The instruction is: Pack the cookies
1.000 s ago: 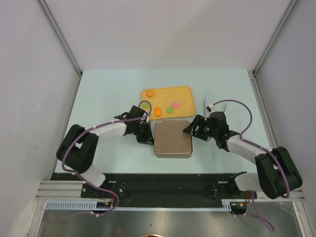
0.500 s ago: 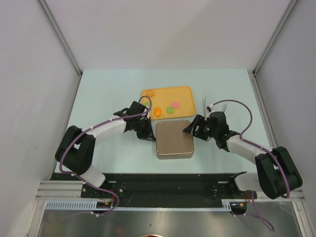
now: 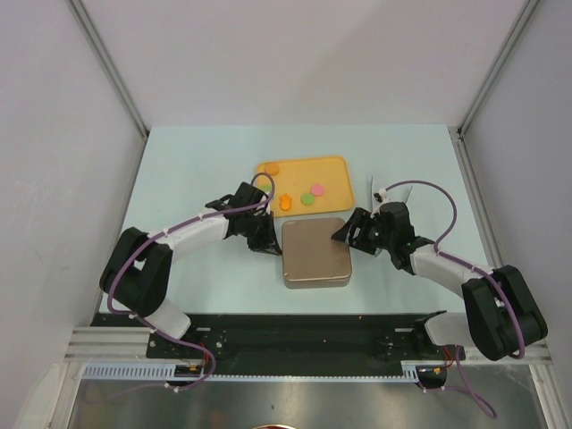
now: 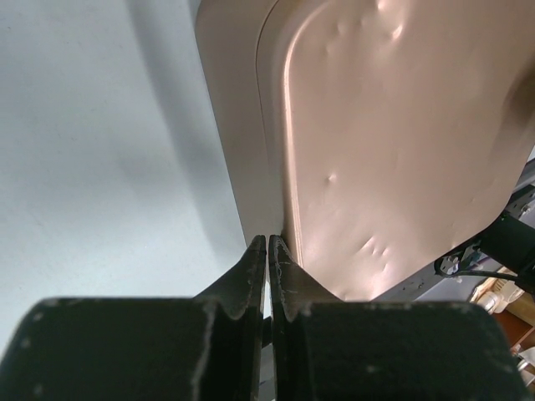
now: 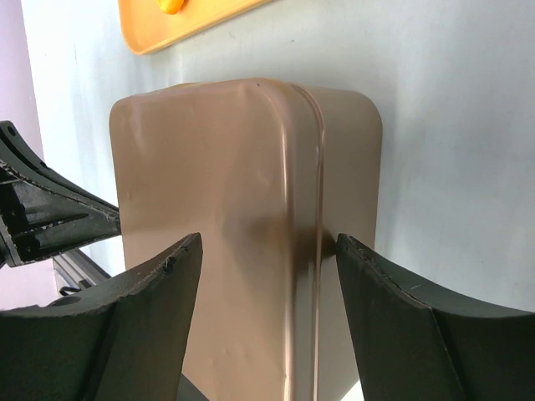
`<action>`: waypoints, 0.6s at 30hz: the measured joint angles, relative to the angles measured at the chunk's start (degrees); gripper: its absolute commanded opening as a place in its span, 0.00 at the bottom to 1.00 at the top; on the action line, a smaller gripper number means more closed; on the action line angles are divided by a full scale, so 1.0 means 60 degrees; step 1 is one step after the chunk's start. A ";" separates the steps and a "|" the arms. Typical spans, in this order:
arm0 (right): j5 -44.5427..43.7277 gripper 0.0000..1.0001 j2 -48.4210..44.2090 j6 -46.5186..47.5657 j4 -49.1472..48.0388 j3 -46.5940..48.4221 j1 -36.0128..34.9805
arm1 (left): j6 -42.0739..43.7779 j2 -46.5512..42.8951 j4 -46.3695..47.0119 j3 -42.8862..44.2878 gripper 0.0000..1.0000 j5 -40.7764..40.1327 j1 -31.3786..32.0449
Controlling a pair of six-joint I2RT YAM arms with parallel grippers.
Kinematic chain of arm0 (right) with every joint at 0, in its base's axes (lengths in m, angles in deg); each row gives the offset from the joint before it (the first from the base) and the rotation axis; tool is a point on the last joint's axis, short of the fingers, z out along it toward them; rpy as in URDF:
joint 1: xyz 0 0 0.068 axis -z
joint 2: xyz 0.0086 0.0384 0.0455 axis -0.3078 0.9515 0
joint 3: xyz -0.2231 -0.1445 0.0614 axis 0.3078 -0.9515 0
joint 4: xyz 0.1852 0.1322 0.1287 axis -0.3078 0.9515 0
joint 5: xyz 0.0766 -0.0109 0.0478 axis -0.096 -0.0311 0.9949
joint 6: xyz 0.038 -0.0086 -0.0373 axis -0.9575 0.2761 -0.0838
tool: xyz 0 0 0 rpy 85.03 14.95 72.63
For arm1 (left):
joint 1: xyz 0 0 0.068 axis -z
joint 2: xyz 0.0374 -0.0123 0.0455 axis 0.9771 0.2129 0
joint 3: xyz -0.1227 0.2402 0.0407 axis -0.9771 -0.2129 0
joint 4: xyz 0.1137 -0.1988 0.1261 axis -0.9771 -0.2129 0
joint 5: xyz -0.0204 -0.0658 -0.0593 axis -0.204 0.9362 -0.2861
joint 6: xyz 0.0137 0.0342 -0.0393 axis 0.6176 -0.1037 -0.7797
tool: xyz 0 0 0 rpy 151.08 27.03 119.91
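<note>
**While two arms flank the tin, cookies wait on the tray**

As the left gripper, fingers pressed together, is at the middle of the tin's left side, the box has slid slightly rightward. The right gripper spreads wide around its far edge. Lid on, dented bronze metal; bright cookies lie on the glossy orange tray behind.

- Both arms are showing white link shells and black joint housings.
- Purple cables are looping along each arm.
- The fingers are looking matte black and speckled.
</note>
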 measured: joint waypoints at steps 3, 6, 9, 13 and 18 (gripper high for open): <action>-0.0004 0.71 -0.0047 0.0033 0.0062 0.0000 0.0004 | 0.0004 0.0000 0.0000 0.0004 0.08 -0.0004 -0.0004; 0.0007 0.72 -0.0175 0.0062 0.0208 0.0000 0.0051 | 0.0015 -0.0033 -0.0004 0.0004 0.10 0.0000 -0.0036; 0.0029 0.73 -0.0361 0.0098 0.0317 -0.0004 0.0142 | 0.0044 -0.0168 0.0025 0.0004 0.11 0.0055 -0.0215; 0.0040 0.74 -0.0637 0.0211 0.0474 -0.0004 0.0408 | 0.0120 -0.0404 0.0036 0.0004 0.13 0.0080 -0.0634; 0.0011 0.72 -0.1071 0.0335 0.0827 -0.0004 0.0838 | 0.0277 -0.0554 0.0033 0.0004 0.13 0.0062 -0.1188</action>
